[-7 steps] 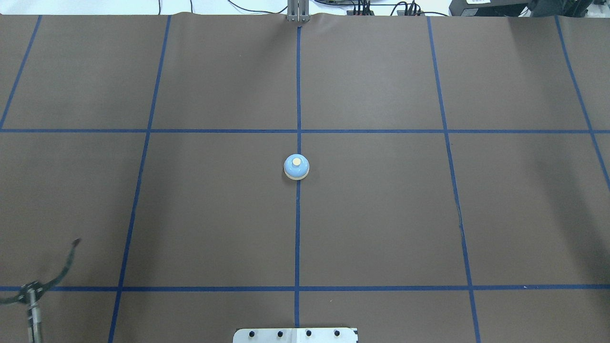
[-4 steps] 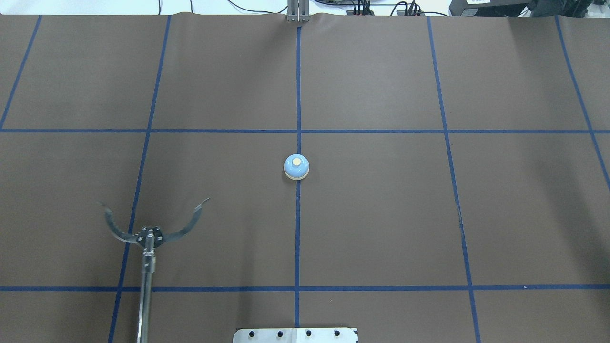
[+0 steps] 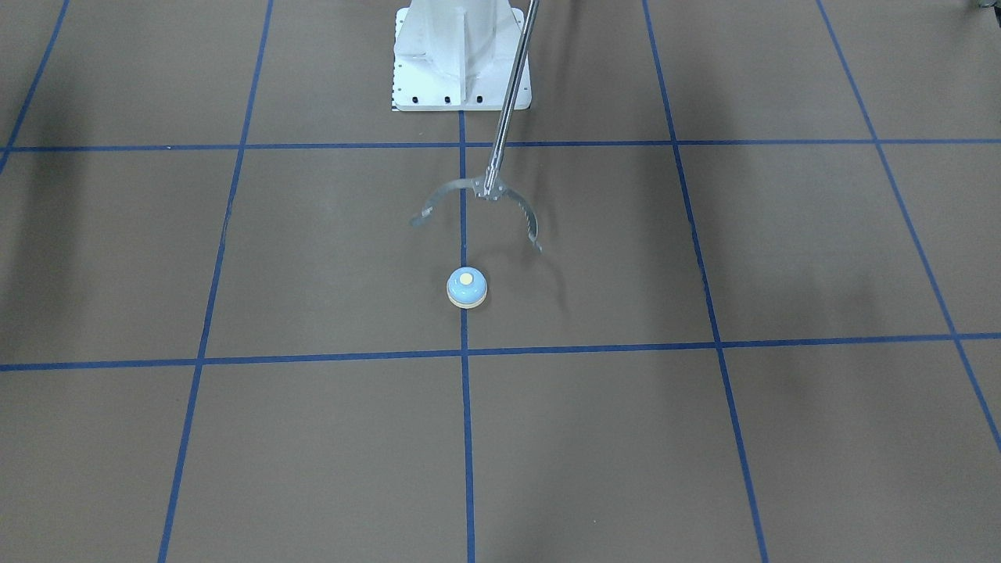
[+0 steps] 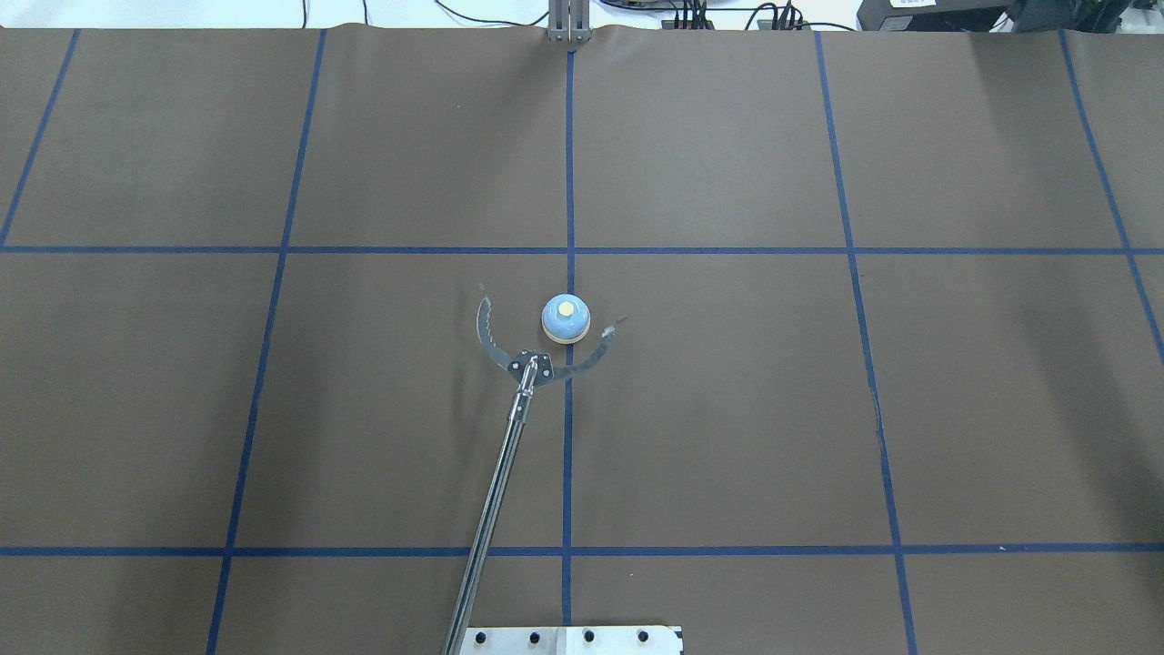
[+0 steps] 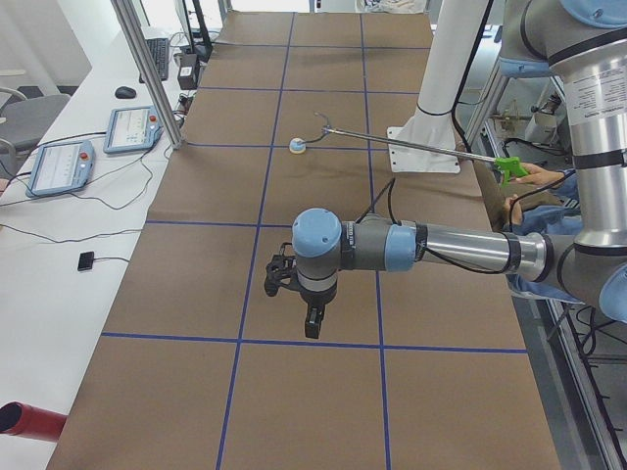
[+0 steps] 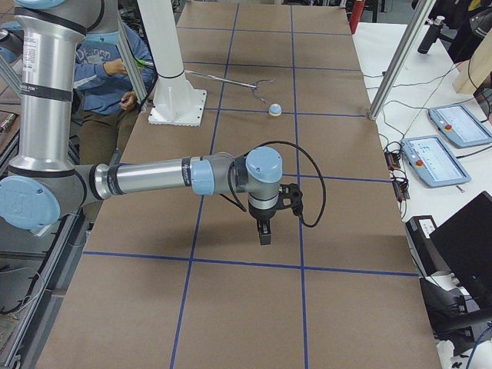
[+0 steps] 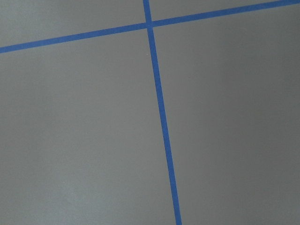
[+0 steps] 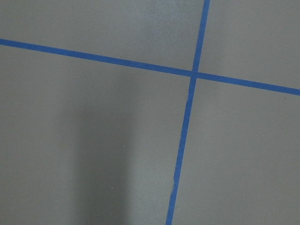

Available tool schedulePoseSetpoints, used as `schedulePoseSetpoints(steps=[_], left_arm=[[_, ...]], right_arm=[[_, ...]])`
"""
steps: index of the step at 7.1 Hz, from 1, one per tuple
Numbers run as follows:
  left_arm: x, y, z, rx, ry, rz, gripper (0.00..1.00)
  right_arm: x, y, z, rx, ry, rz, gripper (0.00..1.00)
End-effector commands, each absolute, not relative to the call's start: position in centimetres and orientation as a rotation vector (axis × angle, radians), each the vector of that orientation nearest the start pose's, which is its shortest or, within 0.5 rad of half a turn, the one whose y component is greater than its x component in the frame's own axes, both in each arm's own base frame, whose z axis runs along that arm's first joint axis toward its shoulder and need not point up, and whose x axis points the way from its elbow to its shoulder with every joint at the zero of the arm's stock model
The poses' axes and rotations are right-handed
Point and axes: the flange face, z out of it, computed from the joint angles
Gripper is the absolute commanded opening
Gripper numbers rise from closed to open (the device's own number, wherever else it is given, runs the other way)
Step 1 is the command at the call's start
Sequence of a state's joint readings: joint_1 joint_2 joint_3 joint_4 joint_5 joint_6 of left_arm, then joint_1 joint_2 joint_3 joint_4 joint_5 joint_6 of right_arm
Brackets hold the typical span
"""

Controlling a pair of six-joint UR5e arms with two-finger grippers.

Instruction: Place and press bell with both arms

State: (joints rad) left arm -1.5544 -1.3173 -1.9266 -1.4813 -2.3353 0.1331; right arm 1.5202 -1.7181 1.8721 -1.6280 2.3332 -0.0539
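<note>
The bell [image 4: 566, 319] is a small light-blue dome with a cream button. It stands on the centre tape line of the brown table, and also shows in the front view [image 3: 467, 288] and both side views [image 5: 297, 147] [image 6: 274, 111]. My left gripper [image 5: 312, 328] shows only in the exterior left view, pointing down above the table, far from the bell. My right gripper [image 6: 265, 237] shows only in the exterior right view, also pointing down and far from the bell. I cannot tell whether either is open or shut. Both wrist views show only table and tape.
A thin metal rod with an open claw [image 4: 530, 367] reaches from the robot's side, its prongs curving around the bell's near side [image 3: 489, 190]. An operator [image 6: 108, 69] holds its green handle [image 5: 509, 166]. The white robot base [image 3: 460, 55] stands at the table edge.
The rod with the claw has swept from the table's lower left up to the bell. The bell has not moved.
</note>
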Motion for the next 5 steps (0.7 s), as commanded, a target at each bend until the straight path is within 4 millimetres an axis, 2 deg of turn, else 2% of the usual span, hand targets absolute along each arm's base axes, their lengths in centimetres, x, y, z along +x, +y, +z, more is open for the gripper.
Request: schedulePoseSetpoints(steps=[1,5], left_arm=[[-5.61,-38.45,60.40,0.055,0.796,0.143,1.00],[-5.58,-38.59,60.66,0.052,0.792,0.141,1.00]], right_arm=[[4.26,-43.41,58.50,0.093,-0.762,-0.136,1.00],[4.25,-43.59,58.40,0.095,-0.762,-0.137,1.00]])
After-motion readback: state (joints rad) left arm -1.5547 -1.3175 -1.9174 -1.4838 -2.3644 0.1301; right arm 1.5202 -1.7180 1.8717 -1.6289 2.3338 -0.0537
